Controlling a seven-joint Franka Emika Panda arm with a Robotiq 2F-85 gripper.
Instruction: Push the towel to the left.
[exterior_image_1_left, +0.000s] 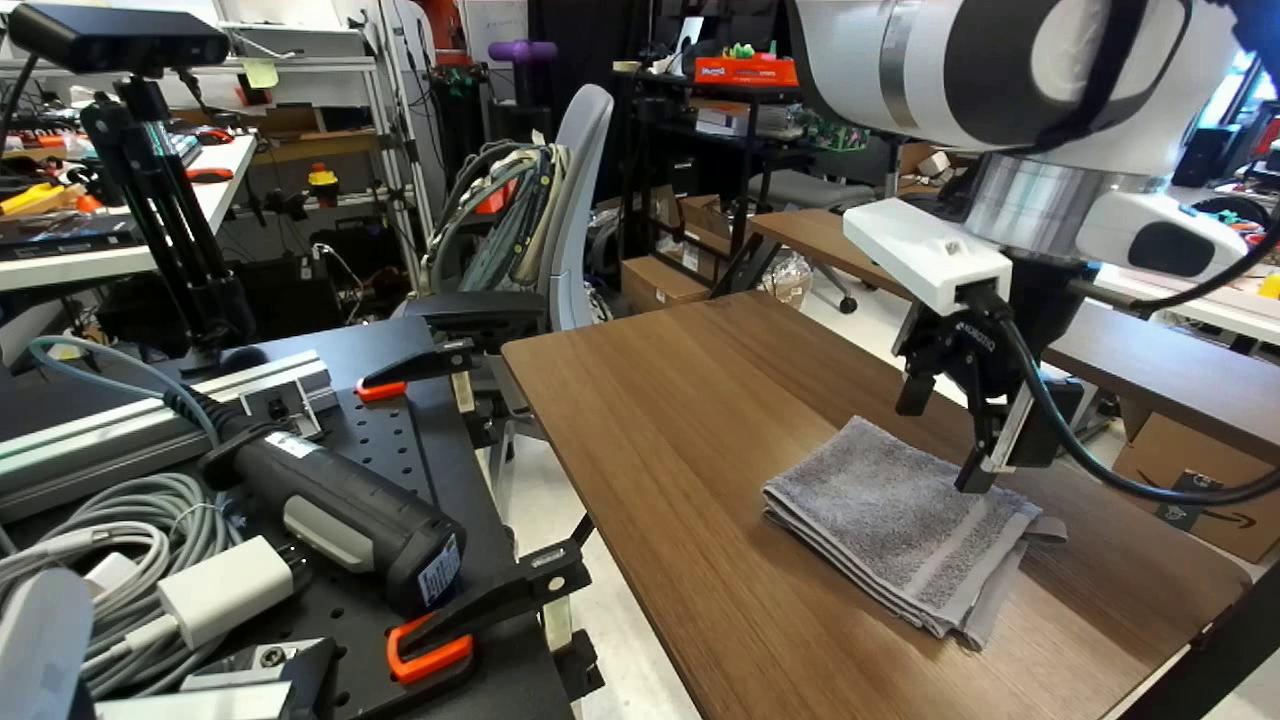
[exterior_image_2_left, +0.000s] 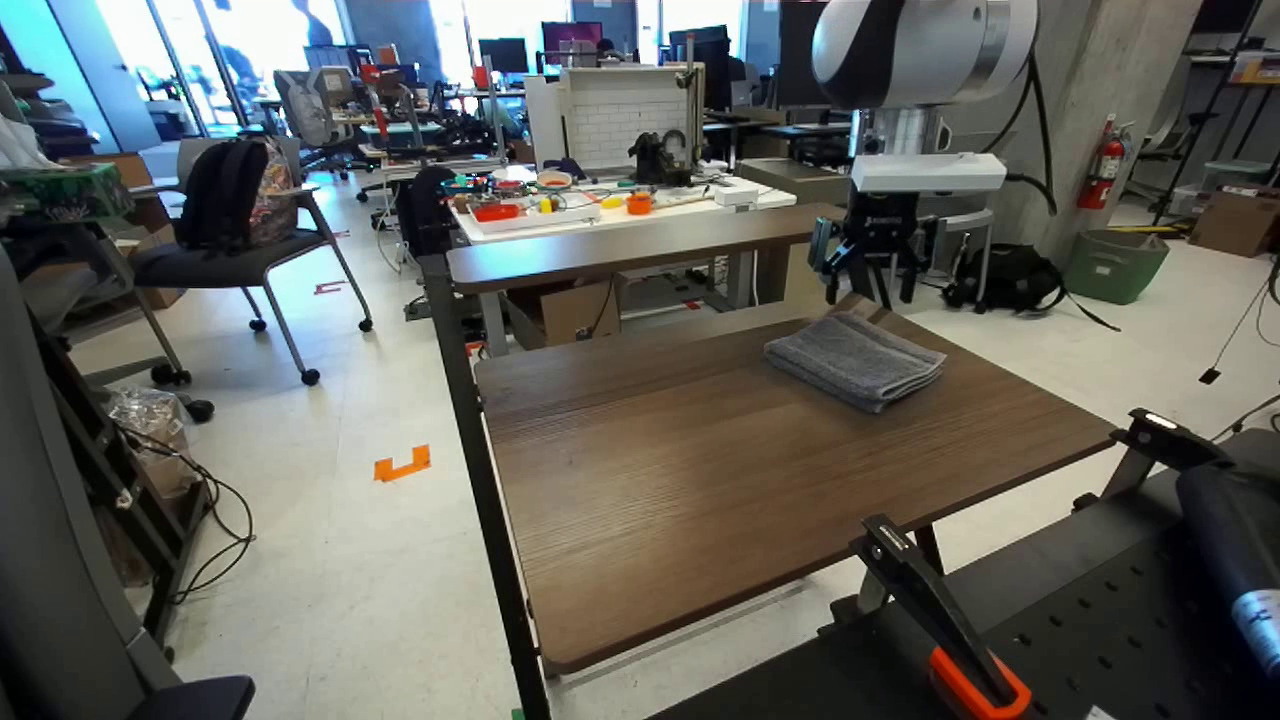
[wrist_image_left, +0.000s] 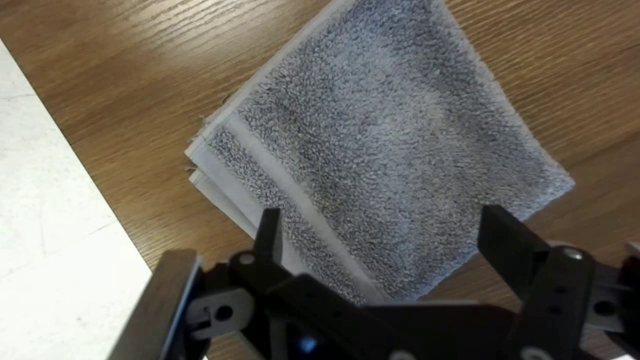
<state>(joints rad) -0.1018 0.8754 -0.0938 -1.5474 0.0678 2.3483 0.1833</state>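
Busy lab in the background, brown wood-grain table (exterior_image_2_left: 640, 480) in front. Folded grey terry towel (exterior_image_2_left: 855, 362) lying flat on it, near the far edge in an exterior view. Robotiq gripper (wrist_image_left: 381, 215) hanging at one side of the cloth, with fingers (wrist_image_left: 505, 240) spread wide and nothing gripped between them. Touching? Can't fully tell, probably not.

Likely just lining up for now. For a clean push: close the fingers first into a blunt paddle, then drop just beside the folded stack, on the side opposite the travel, nearly skimming the wood. Shove low and slow into all the layers, not just the top one, to avoid rucking. Aim through the middle to prevent spinning. Whose left, btw? Hard to say from here, so worth settling first. And mind the table edge, with pale floor (wrist_image_left: 50, 225) past it in the wrist view.
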